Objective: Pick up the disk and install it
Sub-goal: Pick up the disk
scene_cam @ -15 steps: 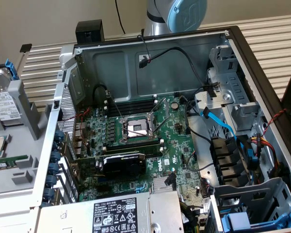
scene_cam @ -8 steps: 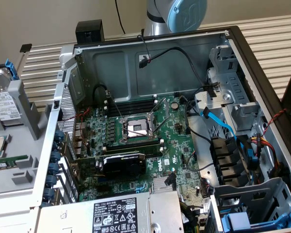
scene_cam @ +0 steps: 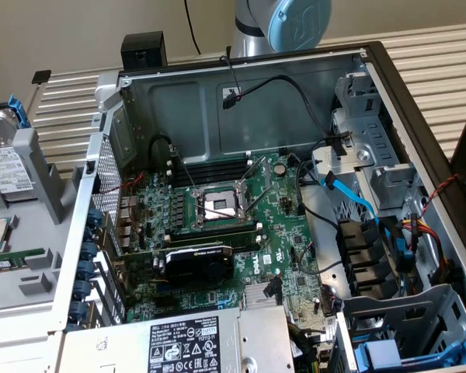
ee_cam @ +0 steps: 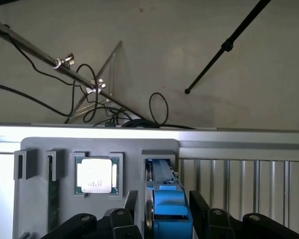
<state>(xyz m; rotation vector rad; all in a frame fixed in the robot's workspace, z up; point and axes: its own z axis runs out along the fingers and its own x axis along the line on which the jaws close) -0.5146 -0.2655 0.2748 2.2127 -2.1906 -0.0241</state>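
Flanking the white-labelled disk [ee_cam: 169,211], print unreadable, the end effector [ee_cam: 163,199] holds its jaws apart.

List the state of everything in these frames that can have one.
gripper: open, one finger on each side of the disk
disk: standing on edge in a slot of the grey holder, not lifted
processor chip: lying flat in a pocket of the grey holder
computer case: side open, inside exposed
processor socket: a chip seated
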